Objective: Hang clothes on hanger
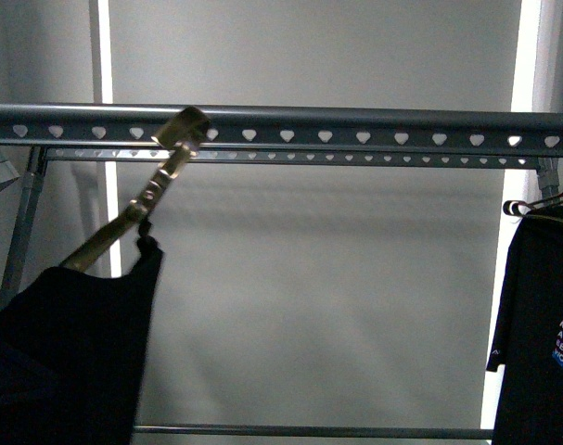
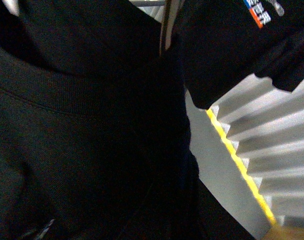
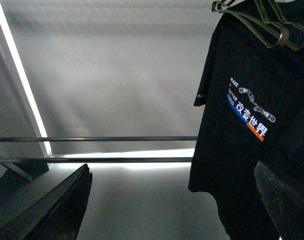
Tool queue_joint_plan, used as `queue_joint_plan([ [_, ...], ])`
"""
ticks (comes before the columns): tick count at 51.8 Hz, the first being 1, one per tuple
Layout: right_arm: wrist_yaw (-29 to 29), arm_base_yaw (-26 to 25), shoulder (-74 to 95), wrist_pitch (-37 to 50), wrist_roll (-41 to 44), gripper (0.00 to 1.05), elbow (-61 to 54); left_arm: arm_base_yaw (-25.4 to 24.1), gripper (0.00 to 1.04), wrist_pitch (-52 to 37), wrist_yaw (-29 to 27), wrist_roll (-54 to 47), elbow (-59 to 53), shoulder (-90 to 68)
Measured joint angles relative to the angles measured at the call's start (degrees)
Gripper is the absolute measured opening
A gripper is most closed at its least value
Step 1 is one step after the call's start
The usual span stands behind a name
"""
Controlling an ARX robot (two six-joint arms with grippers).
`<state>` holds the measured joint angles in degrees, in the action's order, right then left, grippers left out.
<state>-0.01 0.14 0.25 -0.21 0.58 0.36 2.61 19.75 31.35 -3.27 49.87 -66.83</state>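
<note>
The clothes (image 1: pixel 68 352), a black T-shirt, hang slanted at the lower left of the front view. Their brass-coloured hook (image 1: pixel 184 134) reaches up to the hanger (image 1: pixel 355 130), the grey rail with heart-shaped holes, and overlaps its front face. I cannot tell whether the hook sits over the rail. In the left wrist view black cloth (image 2: pixel 91 140) fills the frame and hides my left gripper, which is shut on it. A blue-orange print (image 2: pixel 259 12) shows at the edge. My right gripper (image 3: pixel 172 210) is open and empty, its fingers (image 3: pixel 56 210) apart from everything.
A second black T-shirt (image 1: pixel 541 306) on flat brass-coloured hooks (image 1: pixel 531 204) hangs at the rail's right end, and also shows in the right wrist view (image 3: pixel 242 125). A thinner pierced rail (image 1: pixel 355 158) runs behind. A low bar (image 1: pixel 309 431) crosses below. A ridged white panel with a yellow edge (image 2: pixel 252 140) lies beside the held cloth.
</note>
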Motion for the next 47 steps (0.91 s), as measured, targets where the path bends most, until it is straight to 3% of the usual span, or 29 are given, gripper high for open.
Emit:
queue_joint_plan([
  [16,-0.02,0.00,0.00,0.00,0.00,0.97,0.00,2.01,0.04,9.44,7.67,-26.97,10.40,-5.84],
  [27,-0.02,0.00,0.00,0.00,0.00,0.97,0.00,2.84,0.04,12.61,10.32,-53.75,20.06,-13.33],
  [47,-0.02,0.00,0.00,0.00,0.00,0.97,0.00,8.96,0.04,-2.54,-0.37,-87.10,33.88,-26.36],
])
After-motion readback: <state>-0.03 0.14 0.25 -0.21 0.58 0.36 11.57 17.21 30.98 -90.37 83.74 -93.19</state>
